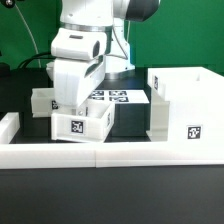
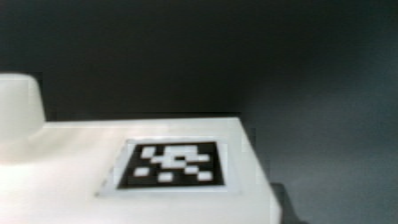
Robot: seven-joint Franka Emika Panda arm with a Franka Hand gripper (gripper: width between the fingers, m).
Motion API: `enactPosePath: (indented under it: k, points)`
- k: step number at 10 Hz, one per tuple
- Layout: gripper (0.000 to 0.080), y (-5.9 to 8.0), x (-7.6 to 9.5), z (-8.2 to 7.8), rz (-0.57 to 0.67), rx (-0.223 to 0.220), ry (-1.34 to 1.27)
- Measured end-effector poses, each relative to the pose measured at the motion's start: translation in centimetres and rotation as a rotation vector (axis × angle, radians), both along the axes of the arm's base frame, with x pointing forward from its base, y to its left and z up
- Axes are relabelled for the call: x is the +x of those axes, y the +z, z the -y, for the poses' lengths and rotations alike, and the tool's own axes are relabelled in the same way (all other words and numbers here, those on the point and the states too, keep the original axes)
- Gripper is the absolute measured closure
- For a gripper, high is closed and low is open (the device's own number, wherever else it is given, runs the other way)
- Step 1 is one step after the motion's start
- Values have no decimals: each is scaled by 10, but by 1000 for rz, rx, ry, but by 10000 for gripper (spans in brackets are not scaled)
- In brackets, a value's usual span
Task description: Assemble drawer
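A small white open-top tray (image 1: 78,123) with a square tag on its front stands near the front wall. My gripper (image 1: 72,104) reaches down onto it from above, and its fingertips are hidden by the hand and the tray. In the wrist view the tray's white face (image 2: 125,190) and its tag (image 2: 175,163) fill the near part, very close to the camera. No finger shows there. A second small tray (image 1: 42,98) stands behind, at the exterior view's left. The tall boxy case (image 1: 185,100) stands open-topped at the exterior view's right.
The marker board (image 1: 116,97) lies flat behind the tray, between it and the arm's base. A low white wall (image 1: 120,155) edges the table's front and the left corner (image 1: 8,128). A rounded white part (image 2: 15,100) shows at the wrist view's edge.
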State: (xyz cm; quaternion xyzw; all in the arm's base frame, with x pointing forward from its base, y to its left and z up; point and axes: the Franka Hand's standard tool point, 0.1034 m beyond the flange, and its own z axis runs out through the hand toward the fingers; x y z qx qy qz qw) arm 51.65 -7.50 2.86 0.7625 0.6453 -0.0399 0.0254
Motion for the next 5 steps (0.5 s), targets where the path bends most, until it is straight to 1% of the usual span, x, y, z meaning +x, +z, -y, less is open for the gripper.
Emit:
enactPosePath:
  k: [1,2,5]
  points:
    - [758,1,3,0,-9,-5,84]
    - [758,1,1,3,-16,-7,128]
    - [758,0,0,4,-15,-8,113]
